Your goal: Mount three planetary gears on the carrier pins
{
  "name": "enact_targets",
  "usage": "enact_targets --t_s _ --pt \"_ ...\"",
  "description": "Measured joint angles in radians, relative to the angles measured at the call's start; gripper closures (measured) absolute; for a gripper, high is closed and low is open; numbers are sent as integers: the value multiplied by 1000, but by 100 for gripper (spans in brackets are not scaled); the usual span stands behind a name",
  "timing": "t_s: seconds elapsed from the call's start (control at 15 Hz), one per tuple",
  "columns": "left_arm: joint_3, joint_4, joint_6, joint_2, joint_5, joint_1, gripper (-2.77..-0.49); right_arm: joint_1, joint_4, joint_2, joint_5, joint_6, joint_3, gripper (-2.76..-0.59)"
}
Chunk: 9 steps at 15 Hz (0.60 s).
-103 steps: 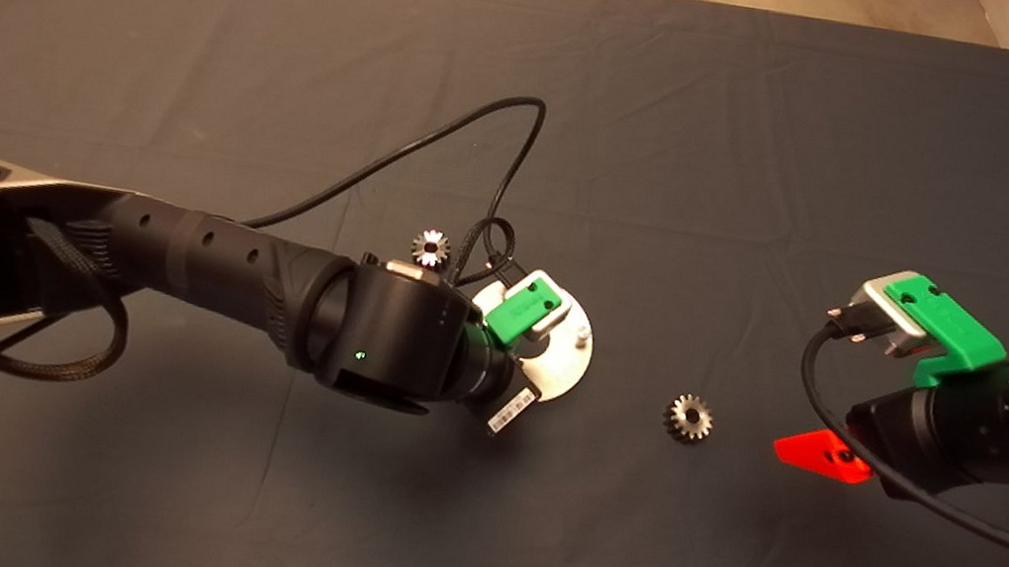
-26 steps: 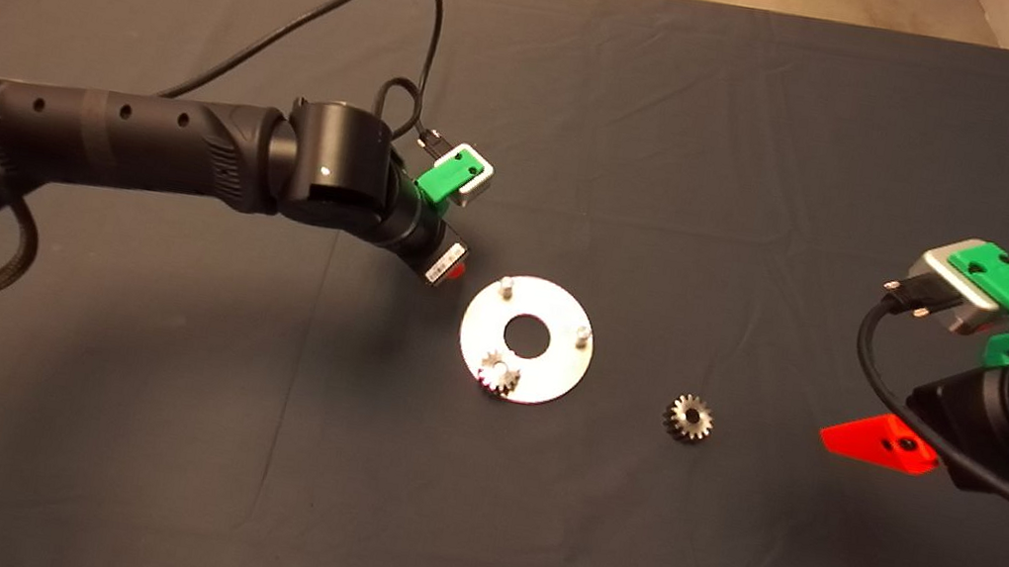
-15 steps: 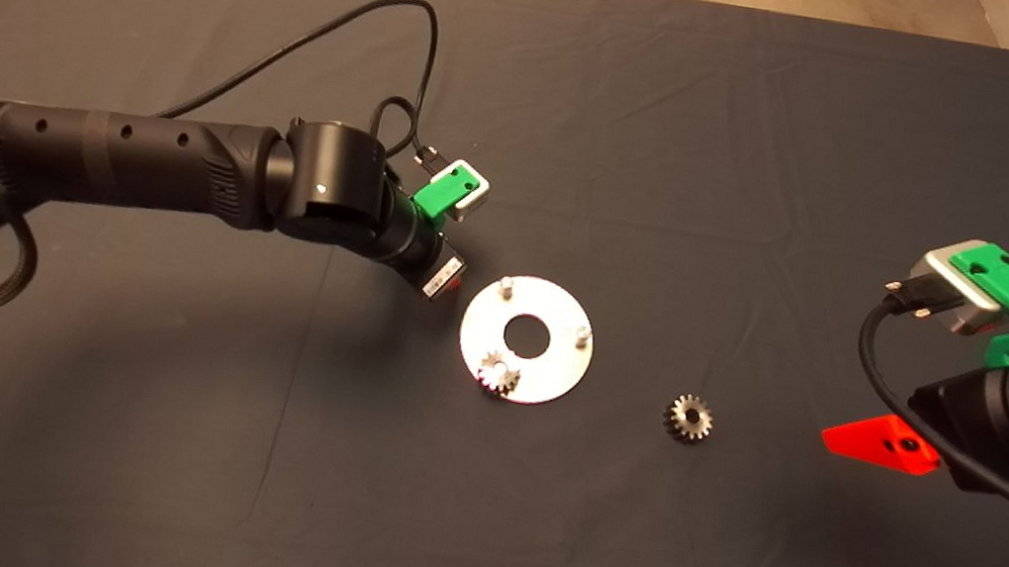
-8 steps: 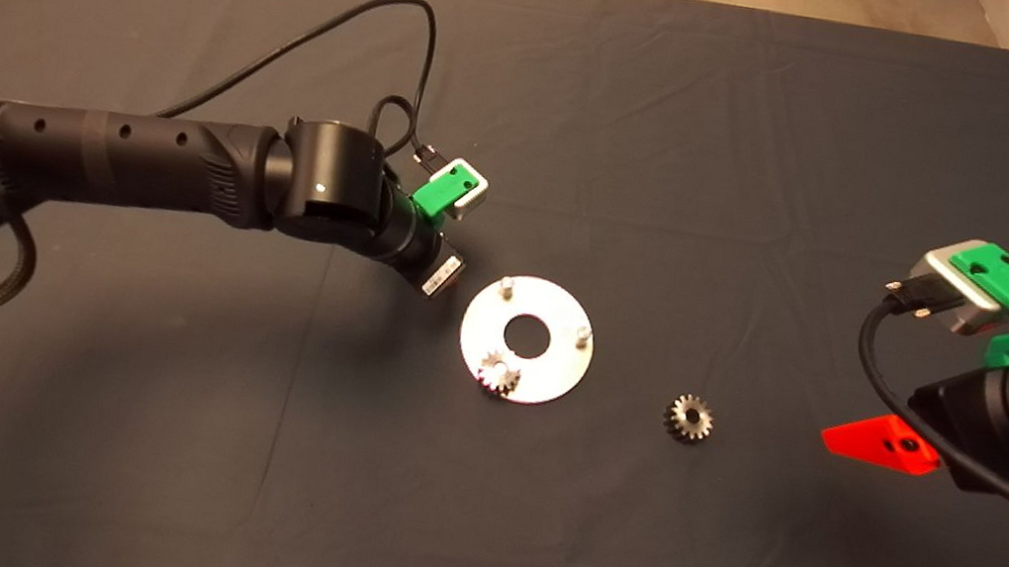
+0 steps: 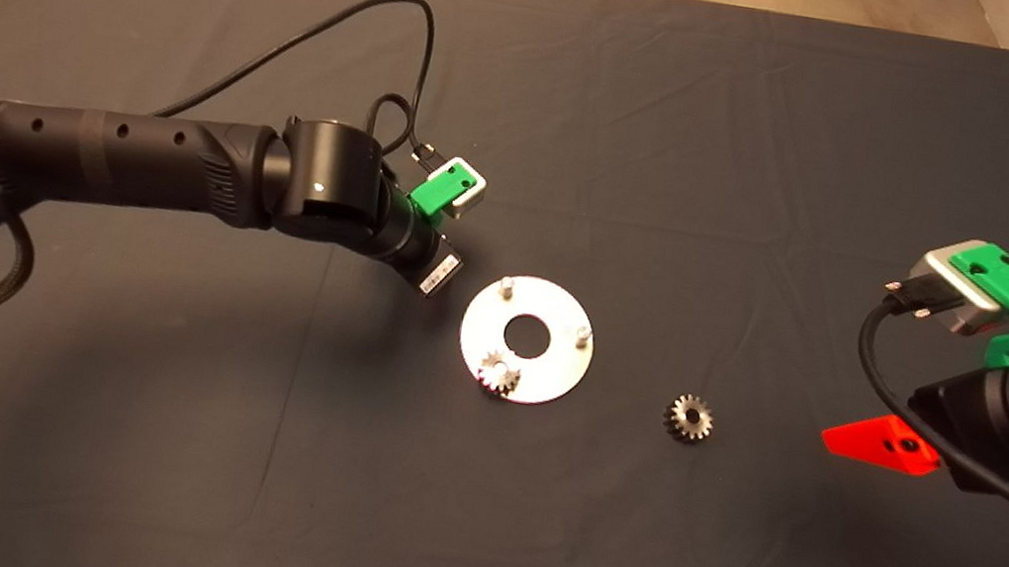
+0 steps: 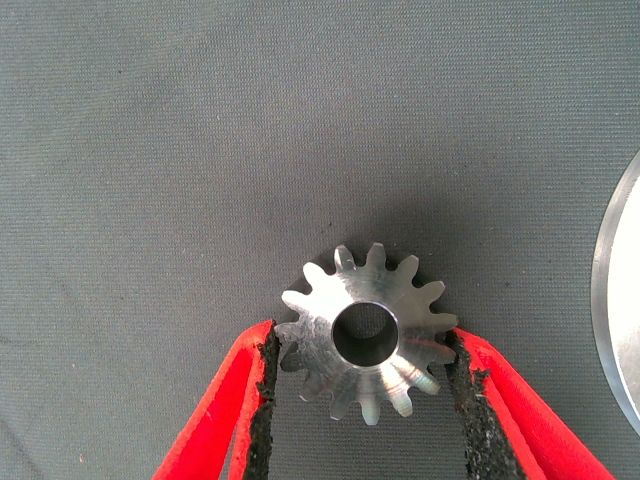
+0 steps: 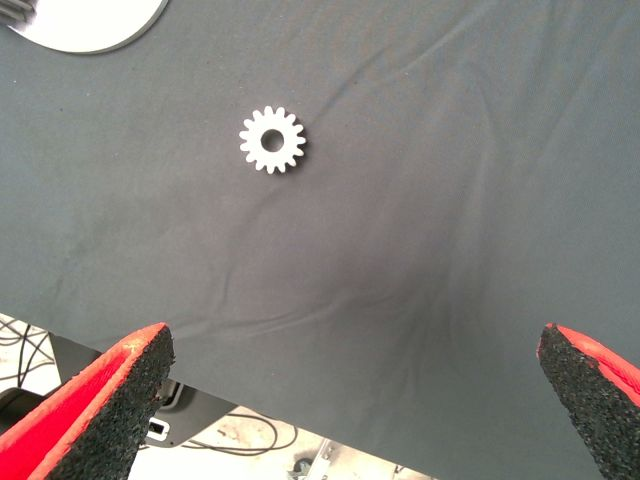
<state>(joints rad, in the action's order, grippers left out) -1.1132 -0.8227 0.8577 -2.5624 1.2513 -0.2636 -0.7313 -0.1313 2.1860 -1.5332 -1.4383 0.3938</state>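
Dark mat [image 5: 143, 430] covers the table, creased in places. On it lies the silver carrier disc [image 5: 553, 363] with a large centre hole; one toothed gear [image 5: 499, 375] sits on its near-left pin, two carrier pins [image 5: 584, 335] stand bare. A second gear [image 5: 689, 417] lies right of the disc. Left of the disc, the left gripper [image 6: 362, 400] pinches a third silvery gear [image 6: 365, 333], hidden from above by the wrist. At far right, the right gripper [image 7: 355, 390] hovers, jaws wide.
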Motion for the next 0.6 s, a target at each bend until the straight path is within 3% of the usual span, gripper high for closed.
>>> enact_targets --t_s 0.6 --pt "-2 -1 0 0 -2 0 -93 0 1 0 0 0 0 -273"
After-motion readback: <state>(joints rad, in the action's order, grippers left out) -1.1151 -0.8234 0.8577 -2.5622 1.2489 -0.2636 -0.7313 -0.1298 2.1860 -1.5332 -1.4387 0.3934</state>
